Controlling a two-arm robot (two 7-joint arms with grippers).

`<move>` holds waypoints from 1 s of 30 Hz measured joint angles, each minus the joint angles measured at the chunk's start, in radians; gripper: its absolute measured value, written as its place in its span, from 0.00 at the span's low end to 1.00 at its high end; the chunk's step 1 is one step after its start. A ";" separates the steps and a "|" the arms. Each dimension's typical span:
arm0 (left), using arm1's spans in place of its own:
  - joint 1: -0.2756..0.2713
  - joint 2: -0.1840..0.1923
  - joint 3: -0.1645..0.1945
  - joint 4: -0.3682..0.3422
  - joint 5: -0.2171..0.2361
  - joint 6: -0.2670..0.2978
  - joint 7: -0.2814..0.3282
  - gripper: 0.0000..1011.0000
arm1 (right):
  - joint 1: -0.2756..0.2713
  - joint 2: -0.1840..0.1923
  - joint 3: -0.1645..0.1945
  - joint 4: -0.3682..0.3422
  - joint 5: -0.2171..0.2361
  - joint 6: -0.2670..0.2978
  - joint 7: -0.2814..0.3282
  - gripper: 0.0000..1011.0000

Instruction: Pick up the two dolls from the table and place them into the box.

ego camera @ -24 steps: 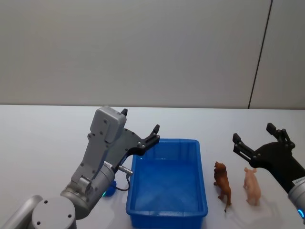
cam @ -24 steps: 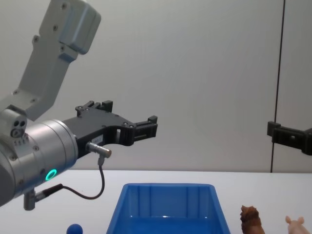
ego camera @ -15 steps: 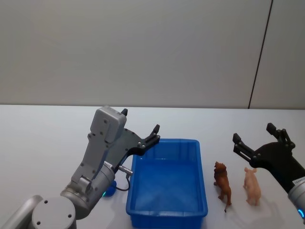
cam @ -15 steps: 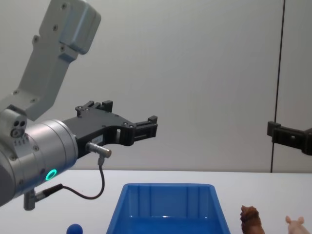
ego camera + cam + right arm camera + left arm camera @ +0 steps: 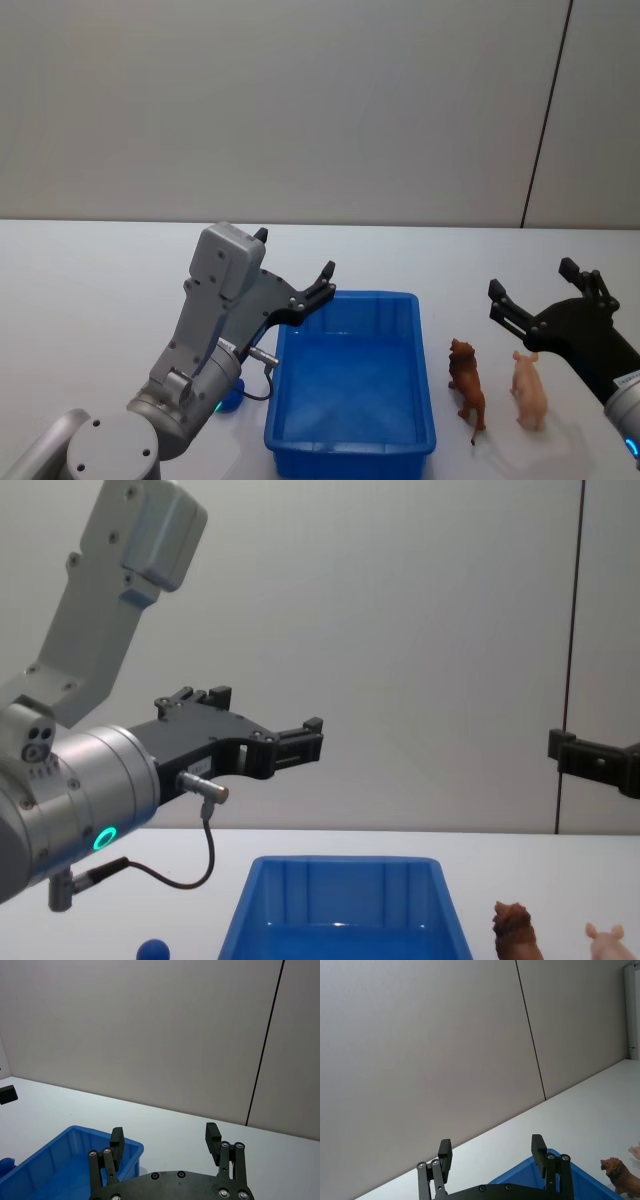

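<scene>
The box [image 5: 352, 452] is set on the table [image 5: 90, 300], with its open top facing up. Both dolls are found outside the box, on the table to its right. The brown doll [image 5: 466, 388] is stood upright just beside the box's right wall, without touching it. The pink doll [image 5: 529, 390] is stood upright farther to the right of the box, near the brown one but apart from it. In the head view both are seen with their heads turned toward the far side of the box.

The left gripper [image 5: 491, 1146] is held in the air above the box's far left corner, with its fingers spread wide apart and nothing between them. The right gripper [image 5: 165, 1135] is held to the right of the box, raised well above the table over the place where the dolls stand. Its fingers are also spread apart, and nothing is gripped. Neither doll is touched by it.

A small blue ball [image 5: 230, 398] is seen on the table just left of the box, partly hidden by the left arm.
</scene>
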 joint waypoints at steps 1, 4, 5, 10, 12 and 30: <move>0.000 0.000 0.000 0.000 0.000 0.000 0.000 0.99 | 0.000 0.000 0.000 0.000 0.000 0.000 0.000 0.99; 0.000 0.000 0.000 0.000 0.000 0.000 0.000 0.99 | 0.000 0.000 0.000 0.000 0.000 0.000 0.000 0.99; 0.000 0.000 0.000 0.000 0.000 0.000 0.000 0.99 | 0.000 0.000 0.000 0.000 0.000 0.000 0.000 0.99; 0.000 0.000 0.000 0.000 0.000 0.000 0.000 0.99 | 0.000 0.000 0.000 0.000 0.000 0.000 0.000 0.99; 0.000 0.000 0.000 0.000 0.000 0.000 0.000 0.99 | 0.000 0.000 0.000 0.000 0.000 0.000 0.000 0.99; 0.000 0.000 0.000 0.000 0.000 0.000 0.000 0.99 | 0.020 -0.031 -0.013 0.021 -0.051 0.048 -0.050 0.99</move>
